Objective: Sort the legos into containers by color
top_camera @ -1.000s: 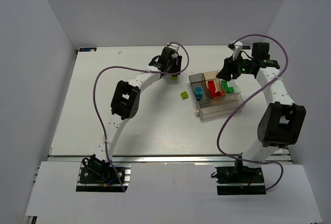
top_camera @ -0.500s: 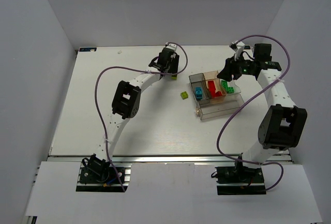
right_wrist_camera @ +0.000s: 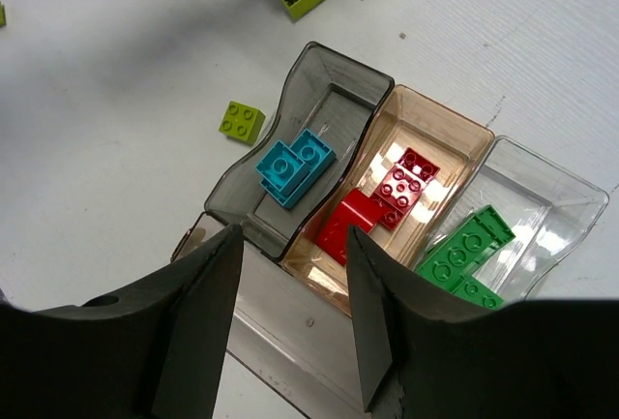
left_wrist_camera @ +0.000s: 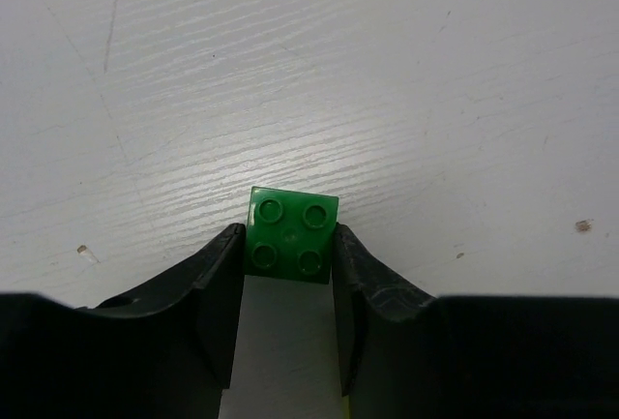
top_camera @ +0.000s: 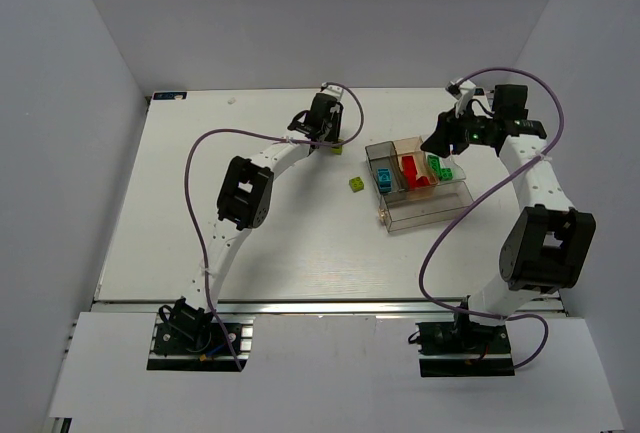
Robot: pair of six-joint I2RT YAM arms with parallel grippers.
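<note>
One green lego (left_wrist_camera: 292,232) sits pinched in the left end effector (left_wrist_camera: 287,250).

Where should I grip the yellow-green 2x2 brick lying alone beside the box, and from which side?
Come straight down and pinch two opposite side walls of the yellow-green brick. It lies flat, studs up, apart from the compartment box, bare table all round; turn the wrist so the fingers meet those walls squarely.

Container (right_wrist_camera: 340,100) (separate compartments) holds blue legos (right_wrist_camera: 295,169), red legos (right_wrist_camera: 404,183), green legos (right_wrist_camera: 466,245).
</note>
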